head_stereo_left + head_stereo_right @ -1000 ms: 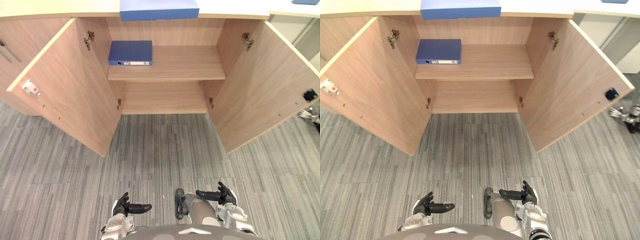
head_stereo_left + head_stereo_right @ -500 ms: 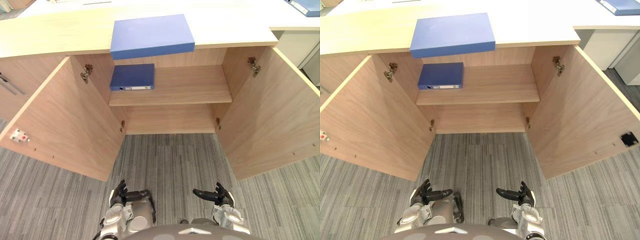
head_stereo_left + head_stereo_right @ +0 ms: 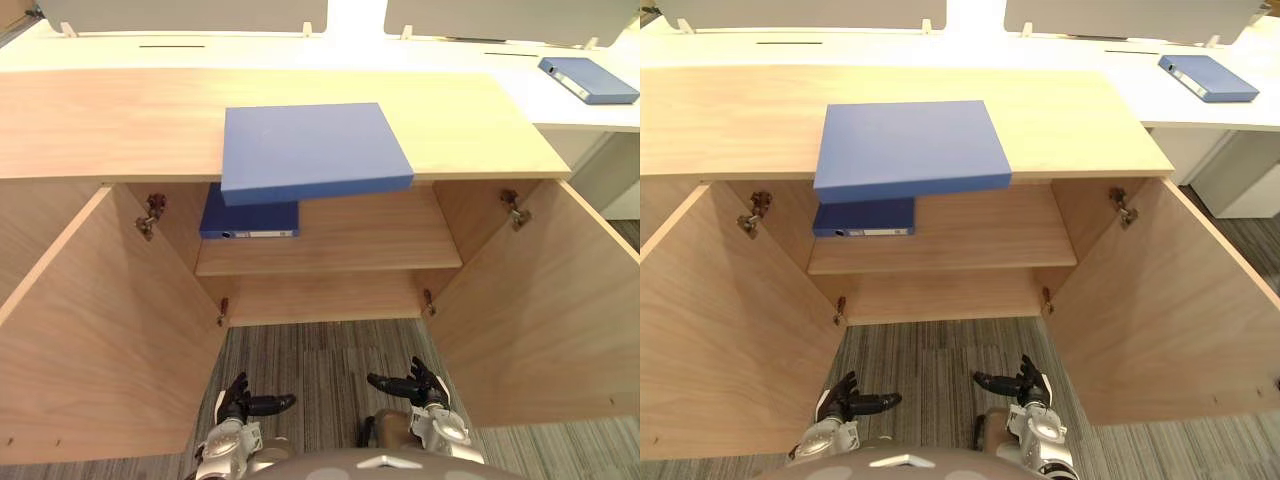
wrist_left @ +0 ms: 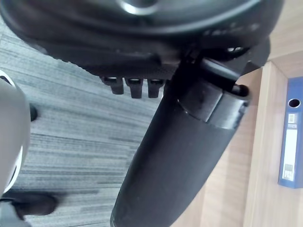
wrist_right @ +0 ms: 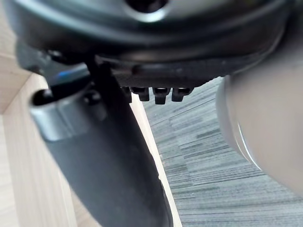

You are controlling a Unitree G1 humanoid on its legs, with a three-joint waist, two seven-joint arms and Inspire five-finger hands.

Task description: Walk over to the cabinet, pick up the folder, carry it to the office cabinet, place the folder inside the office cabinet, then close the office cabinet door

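Left hand (image 3: 240, 403) and right hand (image 3: 418, 384) hang seemingly relaxed below a flat blue folder (image 3: 312, 150) atop the woodgrain cabinet (image 3: 110, 125).

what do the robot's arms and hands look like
The left arm and right arm are silver-grey with rounded wrist casings. The left hand and right hand are dark, nearly black, with slim fingers and a thicker, smooth thumb.

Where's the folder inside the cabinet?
In the left eye view, the folder lies flat at the left end of the shelf, below the larger folder overhanging the cabinet top.
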